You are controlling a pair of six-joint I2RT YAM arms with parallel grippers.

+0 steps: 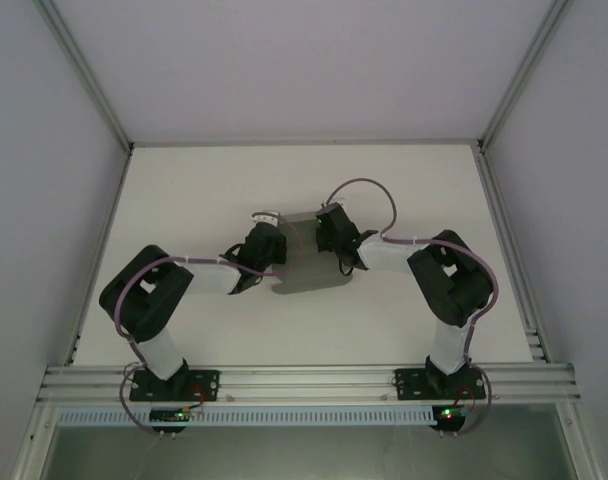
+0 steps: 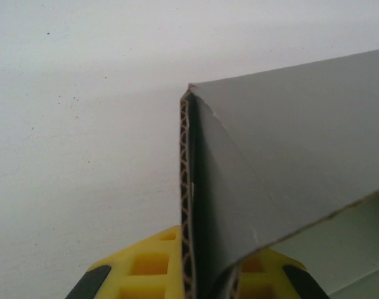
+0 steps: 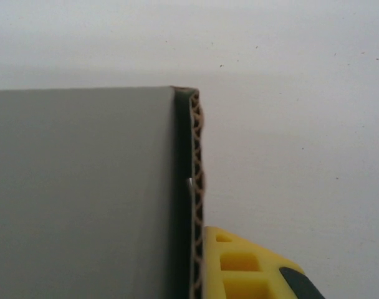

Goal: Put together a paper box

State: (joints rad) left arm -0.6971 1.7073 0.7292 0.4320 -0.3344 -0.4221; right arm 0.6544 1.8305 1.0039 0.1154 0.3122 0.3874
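Box (image 1: 306,262) sat centre frame in top view on the table (image 1: 184,200), between both arms. Left gripper (image 2: 196,274) was clamped tight on its corrugated edge, yellow fingers (image 2: 149,265) either side. Right gripper (image 1: 331,232) was pinched closed on the opposite edge, one finger (image 3: 239,261) at lower right of the wrist view.

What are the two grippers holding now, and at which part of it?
Both hold the paper box: the left gripper pinches its left edge, the right gripper its right edge.
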